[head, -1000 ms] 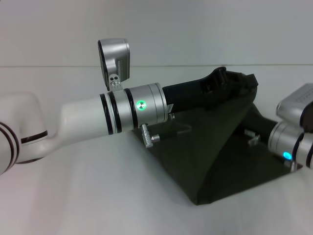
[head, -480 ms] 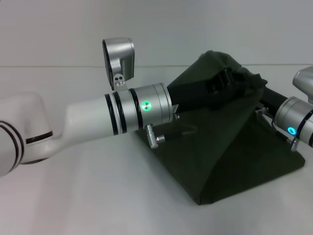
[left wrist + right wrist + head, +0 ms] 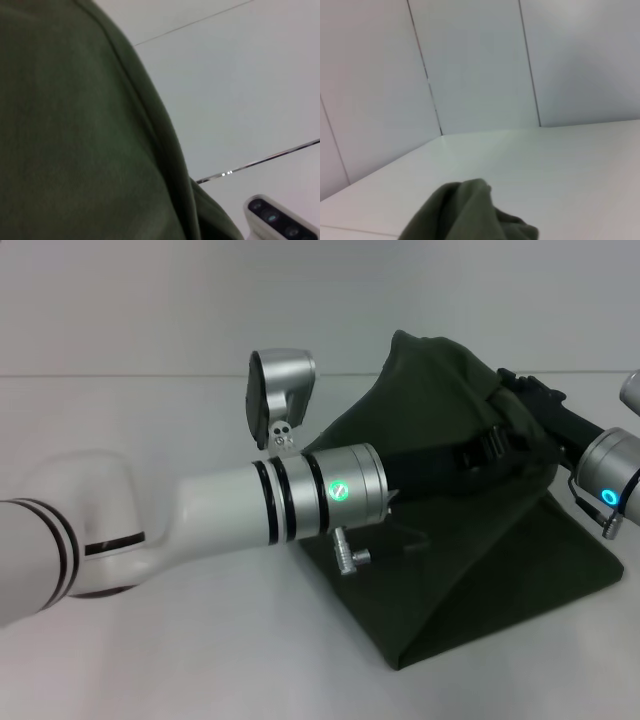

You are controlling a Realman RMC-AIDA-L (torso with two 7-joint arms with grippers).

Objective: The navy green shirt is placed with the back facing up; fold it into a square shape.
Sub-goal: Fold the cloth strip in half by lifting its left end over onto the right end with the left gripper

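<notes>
The left gripper (image 3: 490,445) holds one edge of the shirt (image 3: 450,580) up high above its flat part on the surface (image 3: 200,660), fingers hidden in cloth; the right gripper's fingers are hidden too, so I cannot tell their gap or whether they hold anything.

Shirt (image 3: 470,570): matt dark olive cloth, soft weave, stitched seam visible in the left wrist view (image 3: 150,115). Table (image 3: 150,660): smooth white surface, matt with faint sheen. Left arm (image 3: 220,515): glossy white plastic shell, black rings, brushed silver metal collar. Left gripper (image 3: 490,452): matt black, part wrapped in cloth. Right gripper (image 3: 545,412): matt black.
</notes>
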